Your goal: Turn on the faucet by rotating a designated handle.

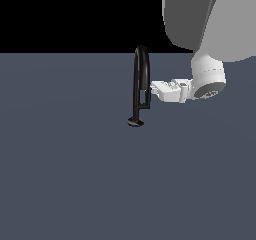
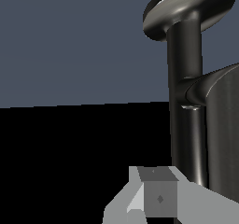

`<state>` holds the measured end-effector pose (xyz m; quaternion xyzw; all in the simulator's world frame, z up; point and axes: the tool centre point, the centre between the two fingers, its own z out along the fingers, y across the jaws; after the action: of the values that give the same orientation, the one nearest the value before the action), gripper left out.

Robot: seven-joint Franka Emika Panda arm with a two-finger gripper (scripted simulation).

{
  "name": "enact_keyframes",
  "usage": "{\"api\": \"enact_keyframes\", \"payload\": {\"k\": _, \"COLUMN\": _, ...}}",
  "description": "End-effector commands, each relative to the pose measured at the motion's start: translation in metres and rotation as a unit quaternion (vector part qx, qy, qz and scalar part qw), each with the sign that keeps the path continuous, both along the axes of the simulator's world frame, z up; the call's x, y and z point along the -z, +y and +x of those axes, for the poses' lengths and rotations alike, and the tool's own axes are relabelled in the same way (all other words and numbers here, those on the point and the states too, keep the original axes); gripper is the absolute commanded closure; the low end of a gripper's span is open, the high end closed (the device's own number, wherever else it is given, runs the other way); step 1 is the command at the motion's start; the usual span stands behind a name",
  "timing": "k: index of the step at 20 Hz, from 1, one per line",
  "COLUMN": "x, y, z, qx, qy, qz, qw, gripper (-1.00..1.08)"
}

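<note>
The glossy black faucet (image 1: 136, 79) stands on the grey floor, its arched spout on top and its small round base (image 1: 135, 122) below. The thin handle (image 1: 146, 97) hangs beside the stem, on the exterior view's right. My white gripper (image 1: 153, 88) reaches in from that side, level, with its tips right at the handle's upper part. Its fingers look pressed together with nothing between them. In the wrist view the faucet stem (image 2: 186, 120) and its stub rise close by. The handle (image 2: 225, 139) is at the frame's edge, just beyond my gripper (image 2: 158, 196).
A flat blue-grey floor (image 1: 65, 174) spreads around the faucet. My large grey arm link (image 1: 205, 14) hangs above at the exterior view's upper right. Beyond the floor's far edge there is only black.
</note>
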<state>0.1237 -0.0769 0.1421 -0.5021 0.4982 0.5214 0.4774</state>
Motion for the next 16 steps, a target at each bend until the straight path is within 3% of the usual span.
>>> {"api": "enact_keyframes", "payload": {"k": 1, "x": -0.001, "y": 0.000, "z": -0.003, "qx": 0.000, "qy": 0.000, "qz": 0.000, "qw": 1.0000, "gripper": 1.08}}
{"api": "enact_keyframes", "payload": {"k": 16, "x": -0.009, "y": -0.001, "z": -0.024, "qx": 0.000, "qy": 0.000, "qz": 0.000, "qw": 1.0000, "gripper": 1.08}}
